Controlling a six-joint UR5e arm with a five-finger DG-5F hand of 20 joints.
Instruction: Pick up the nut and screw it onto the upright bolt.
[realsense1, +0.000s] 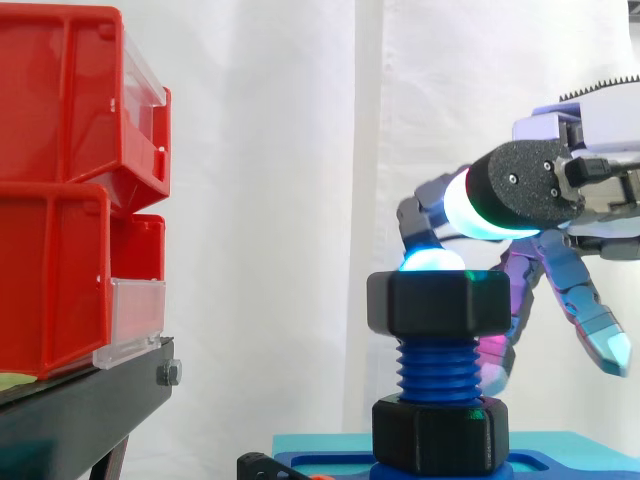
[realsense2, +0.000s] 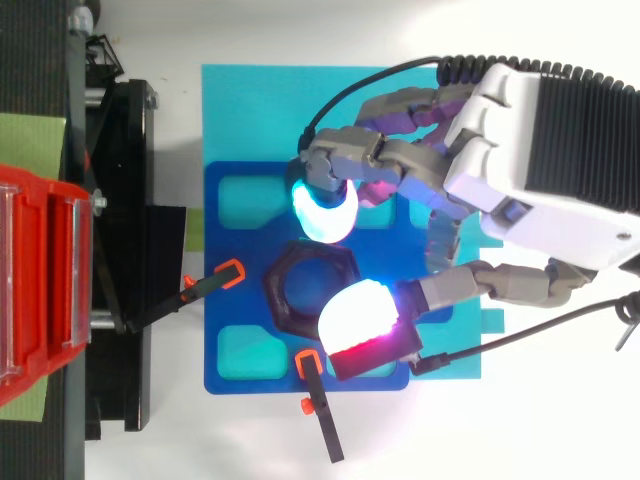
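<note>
A black hex nut sits on top of the upright blue threaded bolt, several threads bare beneath it. A second black nut-like collar rings the bolt's foot. In the top view the nut lies between two glowing fingertips. My hand reaches in from the right, above and behind the nut. One cyan fingertip rests at the nut's far upper edge. The thumb's white-red pad hovers higher, over the near edge. The fingers are loosely bent and do not clamp the nut.
The bolt stands on a blue fixture plate over a cyan mat. Two black clamps with orange tips hold the plate. Red bins on a black stand rise at the left.
</note>
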